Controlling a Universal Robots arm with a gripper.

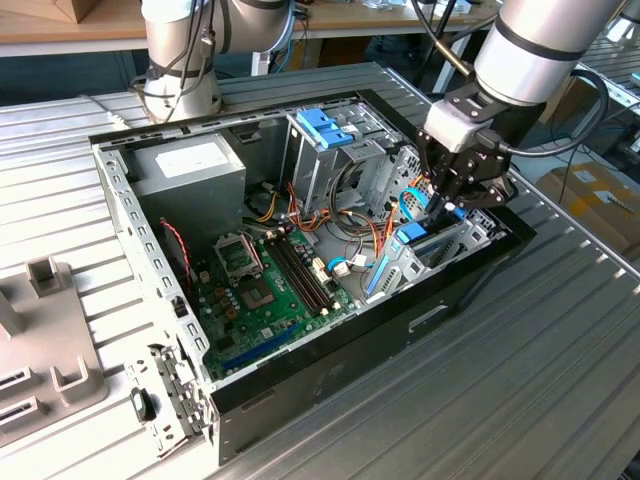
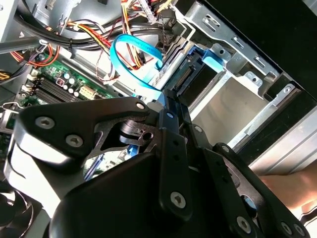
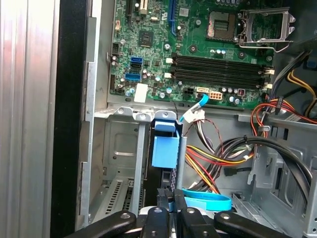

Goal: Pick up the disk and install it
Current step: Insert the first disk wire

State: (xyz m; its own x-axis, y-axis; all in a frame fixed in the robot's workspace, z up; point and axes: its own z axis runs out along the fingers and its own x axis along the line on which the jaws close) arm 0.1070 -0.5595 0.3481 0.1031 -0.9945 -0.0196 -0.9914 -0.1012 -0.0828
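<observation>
**Arm.** Silver-and-black Universal Robots arm (image 1: 535, 45). It enters from the top of the exterior view's right, with the wrist turned steeply down into the open computer case (image 1: 150, 262).

**Gripper** (image 1: 443, 205). Black, pointing down into the drive bay at the case's end on the exterior view's right. In the first wrist view the fingers (image 3: 162, 218) are drawn close together and pinch the near edge of the disk (image 3: 165, 148).

**Disk.** Stands on edge in a narrow slot of the grey metal bay, between two upright rails. Its light-blue frame shows in the exterior view (image 1: 412, 237). Its connector end shows in the second wrist view (image 2: 187, 78), just beyond the gripper's tip (image 2: 166, 99).

**Blue flat cable** (image 2: 133, 49). Loops just beside the gripper.

**Motherboard** (image 1: 265, 290). Green, lying on the case floor beside the bay.

**Drive cage** (image 1: 325, 130). Tall and metal with a blue top, standing at the far wall.

**Power supply** (image 1: 190, 165). Grey box with a white sticker, in the far corner on the exterior view's left.

**Table** (image 1: 520, 380). Ribbed metal, with the case resting on it.
</observation>
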